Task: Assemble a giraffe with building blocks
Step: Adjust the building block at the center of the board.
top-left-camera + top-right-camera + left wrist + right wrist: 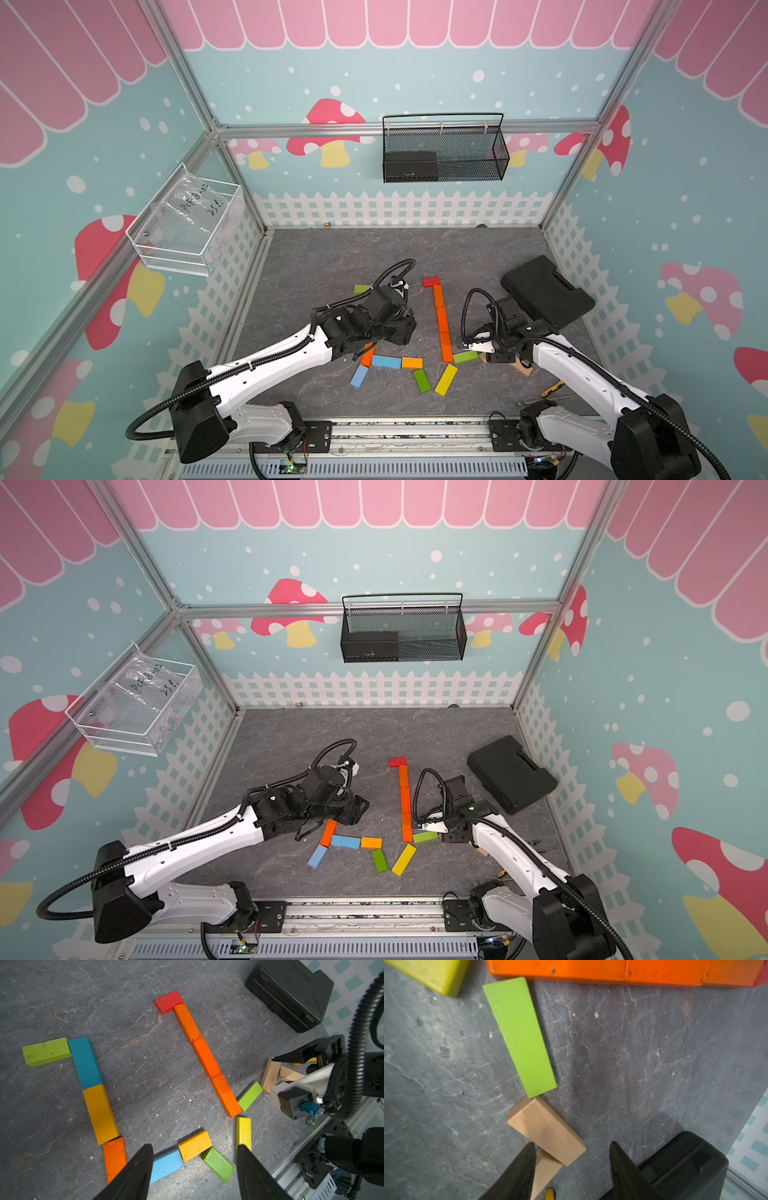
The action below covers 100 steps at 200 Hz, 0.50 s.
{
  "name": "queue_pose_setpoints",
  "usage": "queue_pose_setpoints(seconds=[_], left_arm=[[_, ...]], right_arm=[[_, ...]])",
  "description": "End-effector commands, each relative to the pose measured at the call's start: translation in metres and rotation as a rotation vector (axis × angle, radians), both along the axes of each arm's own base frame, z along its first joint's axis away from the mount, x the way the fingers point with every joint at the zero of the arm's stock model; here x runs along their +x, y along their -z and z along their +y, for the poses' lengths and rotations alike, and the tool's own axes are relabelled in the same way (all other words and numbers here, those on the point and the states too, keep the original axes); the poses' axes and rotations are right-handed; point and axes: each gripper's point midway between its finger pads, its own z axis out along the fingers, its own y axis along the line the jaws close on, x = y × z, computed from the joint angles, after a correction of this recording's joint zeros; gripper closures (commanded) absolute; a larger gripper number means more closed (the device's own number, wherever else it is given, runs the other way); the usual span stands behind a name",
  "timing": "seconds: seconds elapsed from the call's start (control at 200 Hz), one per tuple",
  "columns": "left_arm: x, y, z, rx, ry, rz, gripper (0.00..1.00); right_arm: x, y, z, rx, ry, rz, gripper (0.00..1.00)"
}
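Observation:
The building blocks lie flat on the grey table. Three orange bricks (441, 320) form a line capped by a red brick (431, 282). Near it lie a lime brick (465, 356), a yellow one (446, 379), a dark green one (422, 380), and an orange, blue and amber row (386, 361). My left gripper (195, 1147) hovers open above the amber brick (195, 1145), holding nothing. A chain of lime, teal, amber and orange bricks (85, 1062) runs under that arm. My right gripper (572, 1144) stands open over two tan bricks (546, 1128).
A black plastic case (546, 291) lies at the right, close behind the right arm. A yellow utility knife peeks out by the right arm near the front rail (407, 428). A black mesh basket (444, 153) and a white wire basket (187, 224) hang on the walls.

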Motion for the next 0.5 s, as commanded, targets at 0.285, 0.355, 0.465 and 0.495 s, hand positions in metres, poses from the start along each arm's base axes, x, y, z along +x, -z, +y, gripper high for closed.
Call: queue_pose_setpoints(seconds=[0.285,0.355,0.465,0.495], left_arm=[[0.0017,-0.0073,-0.0035,-0.02,0.013,-0.006,0.34],[0.002,-0.0072,-0.0034,-0.019,0.013,-0.007,0.34],[0.0021,-0.0067,-0.0035,-0.018,0.013,-0.006,0.34],[0.0021,-0.0063,-0.0036,-0.017,0.013,-0.006,0.34]], right_arm=[[-0.0166,0.0117,0.0014,-0.005,-0.047,0.048,0.41],[-0.0165,0.0144,0.001,-0.015,-0.048,0.058,0.41],[-0.0158,0.0158,0.0011,-0.019,-0.053,0.057,0.41],[-0.0155,0.016,0.0014,-0.017,-0.054,0.054,0.41]])
